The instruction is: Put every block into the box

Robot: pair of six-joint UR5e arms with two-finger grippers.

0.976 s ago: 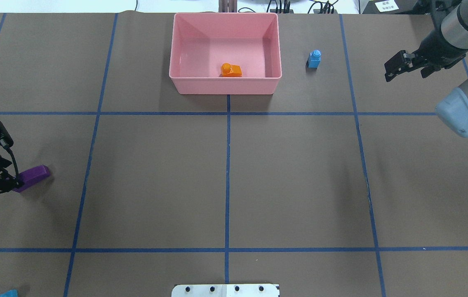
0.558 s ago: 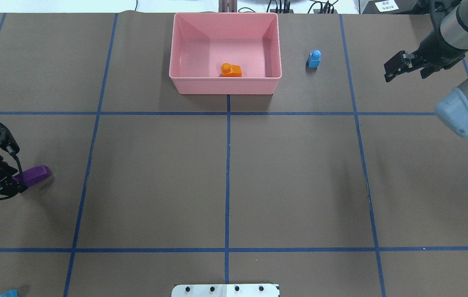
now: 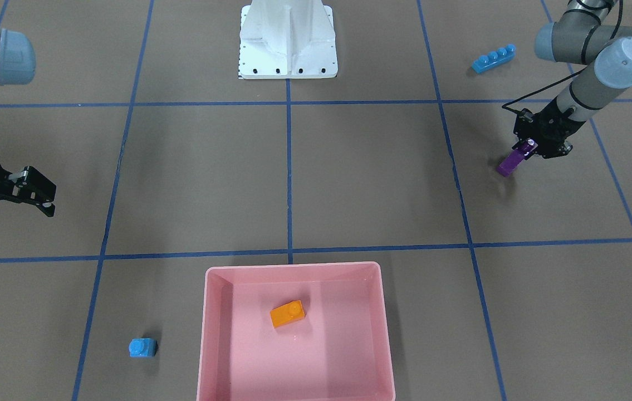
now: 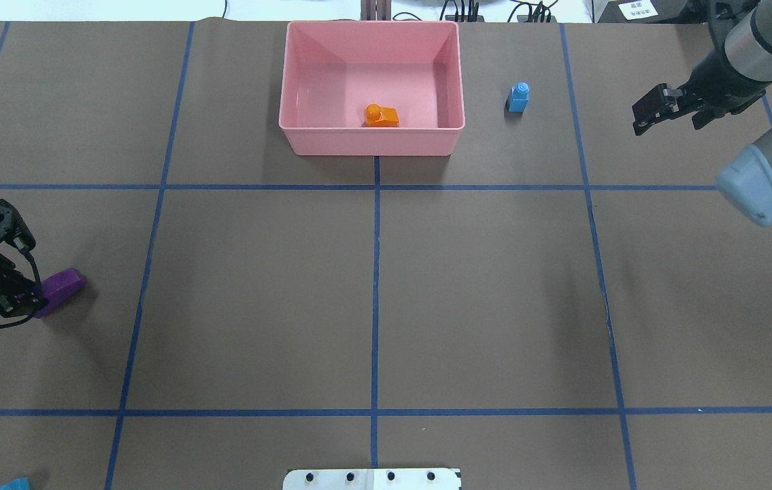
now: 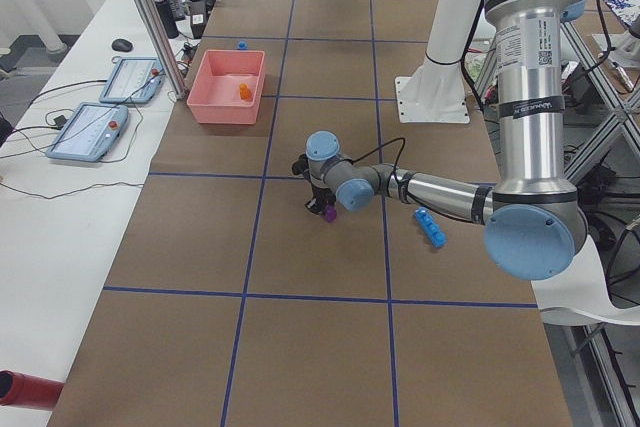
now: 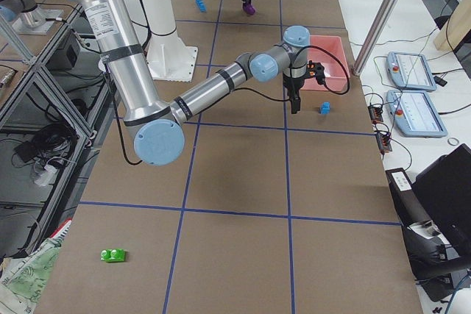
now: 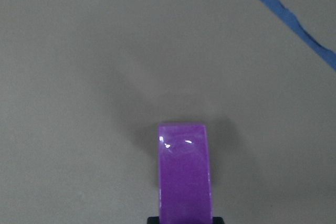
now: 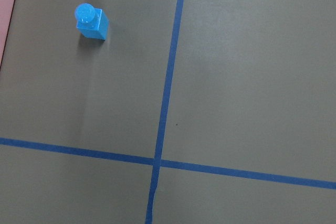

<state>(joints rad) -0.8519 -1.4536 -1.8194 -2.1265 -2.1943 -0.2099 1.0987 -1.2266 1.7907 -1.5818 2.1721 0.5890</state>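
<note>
Transport step: our left gripper (image 3: 528, 149) shut tight on purple wedge (image 3: 510, 163) near bench's left edge. Our right gripper (image 3: 44, 196) jaws apart, empty, toward far right corner. Next, we judge: carry wedge to pink box (image 3: 293, 266) at far edge, release beside orange brick (image 3: 288, 314).

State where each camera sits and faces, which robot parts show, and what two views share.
Front-facing: across the table, facing the robot base; left gripper shut on purple wedge, right gripper open.
Overhead: behind the robot, looking forward onto the box; both arms.
Exterior left: table's left end; left arm near.
Exterior right: right end; right arm near.
Left wrist: down at purple wedge; gripper edge.
Right wrist: down at small blue brick; no robot part.
Shared: front-facing and overhead show the orange brick inside the box.
</note>
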